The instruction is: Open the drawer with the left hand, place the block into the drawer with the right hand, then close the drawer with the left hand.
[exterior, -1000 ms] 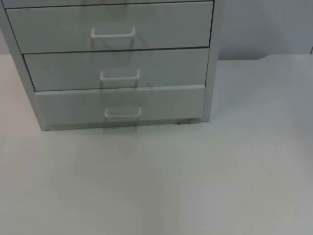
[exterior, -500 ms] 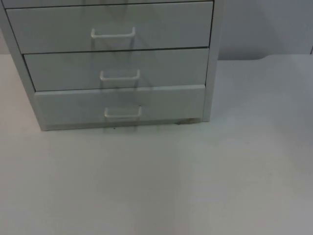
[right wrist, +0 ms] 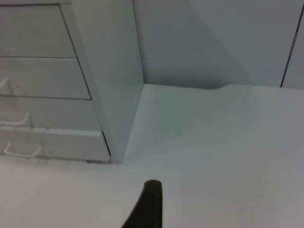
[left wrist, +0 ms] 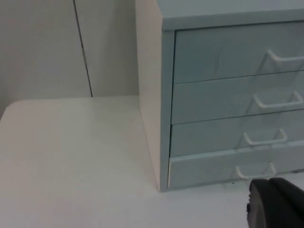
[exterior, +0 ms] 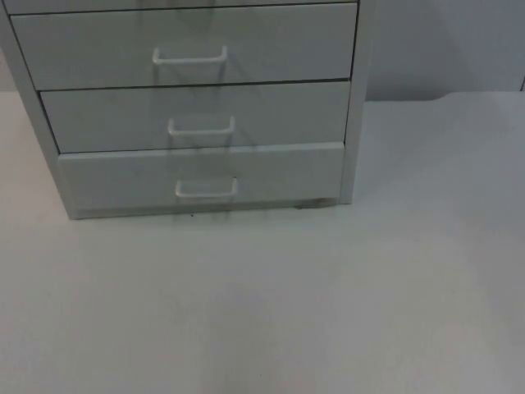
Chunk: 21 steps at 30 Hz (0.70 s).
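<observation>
Drawer cabinet (exterior: 197,115): pale grey throughout, plain fronts, white wire handles (exterior: 189,57), thin dark seams between drawers. Table (exterior: 328,312): plain white, unpatterned. Partition wall (right wrist: 213,38): flat grey; fingertip (right wrist: 147,206) of right gripper: black.

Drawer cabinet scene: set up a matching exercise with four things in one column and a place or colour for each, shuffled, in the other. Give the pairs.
Things:
1. bottom drawer
2. handles
3. partition wall
4. table

Descriptions:
a. grey, upright, behind the table
b. white, flat, under the cabinet
c. lowest front, nearest the table top
d. white bars, one on each drawer front

Pairs: 1-c, 2-d, 3-a, 4-b
</observation>
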### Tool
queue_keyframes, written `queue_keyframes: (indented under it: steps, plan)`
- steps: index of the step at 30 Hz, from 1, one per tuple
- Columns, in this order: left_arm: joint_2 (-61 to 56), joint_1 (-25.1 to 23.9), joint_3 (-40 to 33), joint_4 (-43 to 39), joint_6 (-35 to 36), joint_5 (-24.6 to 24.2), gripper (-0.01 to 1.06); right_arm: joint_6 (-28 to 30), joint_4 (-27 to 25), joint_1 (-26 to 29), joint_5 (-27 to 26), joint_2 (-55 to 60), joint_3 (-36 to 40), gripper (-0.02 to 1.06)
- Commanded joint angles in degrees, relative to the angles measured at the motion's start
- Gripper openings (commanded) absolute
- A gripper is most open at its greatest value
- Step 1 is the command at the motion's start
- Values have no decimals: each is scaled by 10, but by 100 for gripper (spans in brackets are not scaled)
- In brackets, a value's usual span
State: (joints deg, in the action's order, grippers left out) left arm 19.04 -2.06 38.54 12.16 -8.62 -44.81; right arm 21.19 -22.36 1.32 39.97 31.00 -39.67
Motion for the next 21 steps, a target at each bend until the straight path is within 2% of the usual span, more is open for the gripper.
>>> queue_keyframes:
  steps: [1,6,10,13,17,18,20,21]
  plan:
    - [-43,3,-24,8,1,1,0,11,-5,1,-15,-34,22,80]
    - [-130,3,-41,-7,1,-18,0,31,-3,-18,4,-101,28,80]
    - [-190,3,-41,-20,2,-56,0,32,2,-27,85,-157,28,80]
    - [-190,2,-41,-33,12,-76,0,25,16,-27,115,-174,28,80]
    - [-190,0,-42,-67,33,-111,0,-74,106,-27,157,-235,28,80]
    - [-190,0,-42,-67,33,-111,0,-74,106,-27,157,-235,28,80]
    - [-190,0,-42,-67,33,-118,0,-120,150,-27,184,-278,28,80]
    - [-190,0,-42,-67,35,-120,0,-124,152,-27,191,-286,28,80]
